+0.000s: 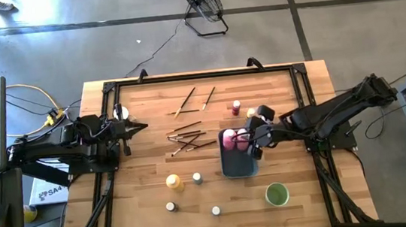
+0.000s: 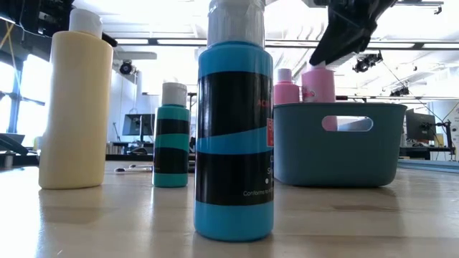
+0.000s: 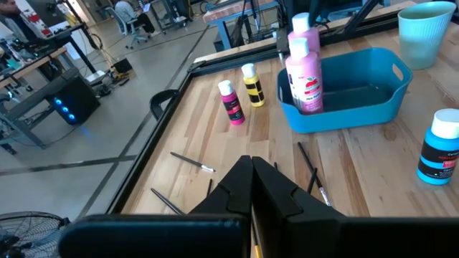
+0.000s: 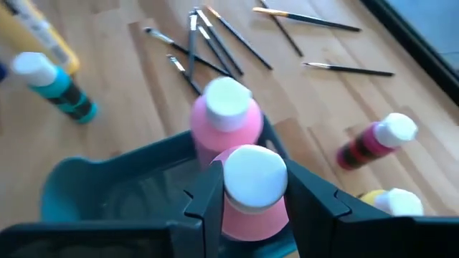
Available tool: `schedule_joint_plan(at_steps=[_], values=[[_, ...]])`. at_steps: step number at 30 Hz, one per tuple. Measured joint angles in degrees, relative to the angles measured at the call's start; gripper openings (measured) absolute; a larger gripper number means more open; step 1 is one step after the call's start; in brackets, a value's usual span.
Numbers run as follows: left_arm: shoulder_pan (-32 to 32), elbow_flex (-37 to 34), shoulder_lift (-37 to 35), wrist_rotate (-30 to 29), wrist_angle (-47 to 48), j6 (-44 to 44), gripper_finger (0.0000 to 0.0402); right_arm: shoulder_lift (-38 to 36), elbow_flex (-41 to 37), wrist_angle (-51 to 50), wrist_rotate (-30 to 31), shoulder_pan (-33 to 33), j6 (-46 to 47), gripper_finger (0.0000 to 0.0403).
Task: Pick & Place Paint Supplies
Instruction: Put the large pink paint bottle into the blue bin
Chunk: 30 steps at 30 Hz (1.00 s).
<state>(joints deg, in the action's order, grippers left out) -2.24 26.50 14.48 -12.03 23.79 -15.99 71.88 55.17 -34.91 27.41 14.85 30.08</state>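
We're seeing the right gripper (image 4: pixel 251 197) sitting over the blue-grey tray (image 1: pixel 239 166), just right of centre in the high view, fingers (image 4: pixel 204 197) clamped on either side of a pink bottle (image 4: pixel 251 190) right below its white cap. That bottle is standing upright inside the tray, at its upper end in the high view, and a second pink bottle (image 4: pixel 224 118) is standing just beside it, also in the tray. In the low view both pink bottles are poking above the tray rim at right of centre, with the dark gripper coming down onto the taller one. The left gripper (image 3: pixel 251 204) is hanging over the table's left edge in the high view, jaws pressed together, gripping nothing. The rest is lying loose on the wood: a heap of paintbrushes (image 1: pixel 188 138) at centre of the high view, three more brushes (image 1: pixel 186 100) above them, a small magenta jar (image 1: pixel 236 108) and a small yellow jar (image 3: pixel 252 84) above the tray. A big yellow bottle (image 1: pixel 173 181) and a teal bottle (image 1: pixel 197 177) are standing at lower centre, with two more pale-capped bottles (image 1: pixel 170 206) below them. The green cup (image 1: pixel 276 194) is standing near the tray's lower right corner, apart from it.
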Motion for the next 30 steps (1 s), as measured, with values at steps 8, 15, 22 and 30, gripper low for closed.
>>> schedule_joint_plan(at_steps=[8,15,22,30], values=[[0.0,0.0,0.01,0.0,-0.02,0.0,0.0,0.0,-2.02,1.46,1.07,-0.9,2.86,0.0116],[0.0,0.0,0.0,0.0,-0.02,0.0,0.0,0.0,-4.56,4.4,1.07,-2.64,3.17,0.0113],[0.0,0.0,0.0,0.0,-0.02,0.0,0.0,0.0,-4.6,4.76,0.7,-3.02,2.87,0.0124],[0.0,0.0,0.0,0.0,-0.02,0.0,0.0,-0.02,-4.58,4.99,-4.66,-3.02,2.68,0.0139]])
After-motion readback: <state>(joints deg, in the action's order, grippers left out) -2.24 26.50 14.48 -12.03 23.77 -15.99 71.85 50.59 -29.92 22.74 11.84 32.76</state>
